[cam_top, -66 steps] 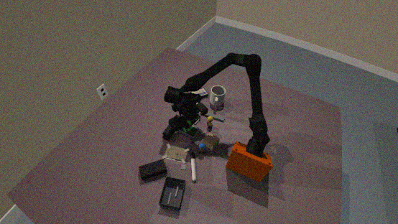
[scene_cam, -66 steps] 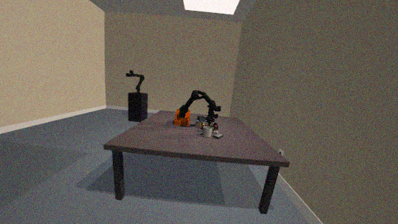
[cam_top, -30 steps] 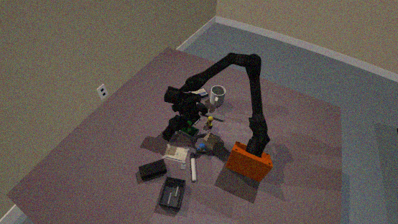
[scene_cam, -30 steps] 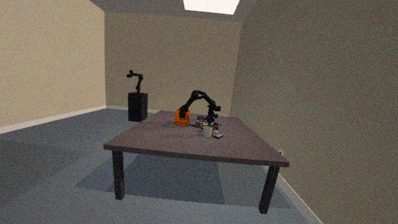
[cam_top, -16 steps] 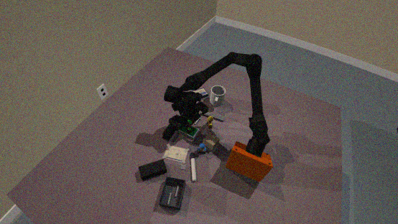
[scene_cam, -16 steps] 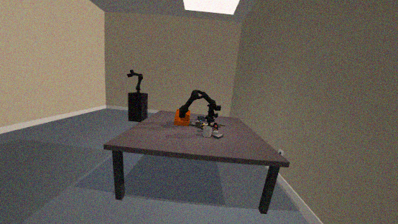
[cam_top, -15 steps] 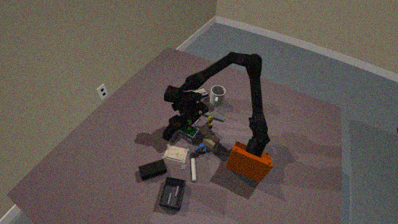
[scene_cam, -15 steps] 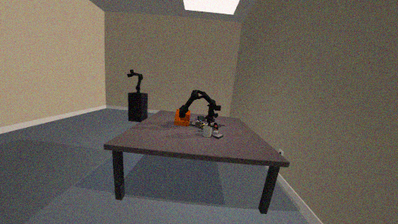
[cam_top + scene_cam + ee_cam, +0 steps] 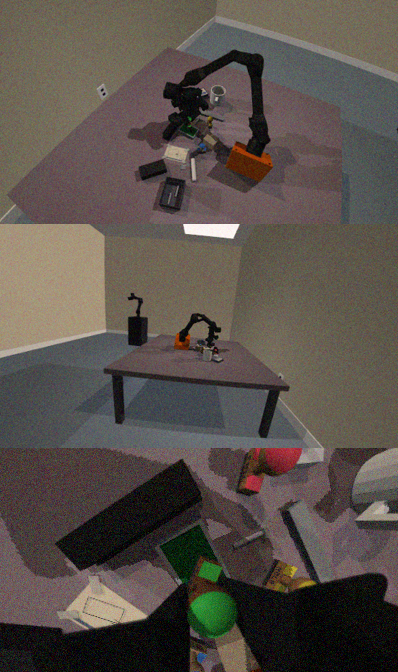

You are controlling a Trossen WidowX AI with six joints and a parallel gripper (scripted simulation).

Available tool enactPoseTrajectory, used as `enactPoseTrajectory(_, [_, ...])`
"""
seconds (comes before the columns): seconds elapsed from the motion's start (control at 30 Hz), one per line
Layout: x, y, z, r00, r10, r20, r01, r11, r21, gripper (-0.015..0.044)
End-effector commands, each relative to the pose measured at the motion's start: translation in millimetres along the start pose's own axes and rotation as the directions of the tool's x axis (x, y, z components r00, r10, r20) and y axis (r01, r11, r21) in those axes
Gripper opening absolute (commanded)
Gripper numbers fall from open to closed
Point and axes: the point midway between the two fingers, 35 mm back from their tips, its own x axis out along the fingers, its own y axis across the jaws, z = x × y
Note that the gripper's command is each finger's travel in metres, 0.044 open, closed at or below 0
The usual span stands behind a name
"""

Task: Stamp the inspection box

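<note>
My gripper [image 9: 188, 118] [image 9: 202, 585] is shut on the green-knobbed stamp [image 9: 212, 615], whose brown body and bright green top patch show between the dark fingers. The green ink pad [image 9: 188, 131] [image 9: 184, 550] lies open just beyond the stamp in the wrist view, and the stamp overlaps its near corner. The gap between the stamp's underside and the pad is hidden. The cream card [image 9: 176, 154] [image 9: 131, 615] lies to the left in the wrist view. Its outlined box shows no print that I can make out. The stamp's lettering cannot be read.
A long black block [image 9: 132, 513] stands beside the pad. A red stamp [image 9: 282, 455], yellow stamp [image 9: 210, 120] [image 9: 281, 574], blue stamp [image 9: 202, 147] and grey bar [image 9: 312, 540] are nearby. A mug [image 9: 217, 95] [image 9: 207, 355], black box [image 9: 152, 169], white rod [image 9: 193, 169] and dark tray [image 9: 162, 195] surround the area.
</note>
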Motion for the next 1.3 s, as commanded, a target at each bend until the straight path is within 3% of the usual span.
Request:
enactPoseTrajectory(0.0, [-8, 1, 1, 1.0, 0.006, 0.003, -0.006, 1.0, 0.005, 0.0])
enactPoseTrajectory(0.43, [-25, 3, 0, 1.0, 0.006, 0.002, -0.006, 1.0, -0.018, 0.0])
enactPoseTrajectory(0.83, [-26, 40, -7, 1.0, 0.013, -0.008, -0.015, 0.912, -0.411, 0.0])
enactPoseTrajectory(1.27, [-27, 80, -20, 1.0, 0.014, -0.019, -0.023, 0.646, -0.763, 0.0])
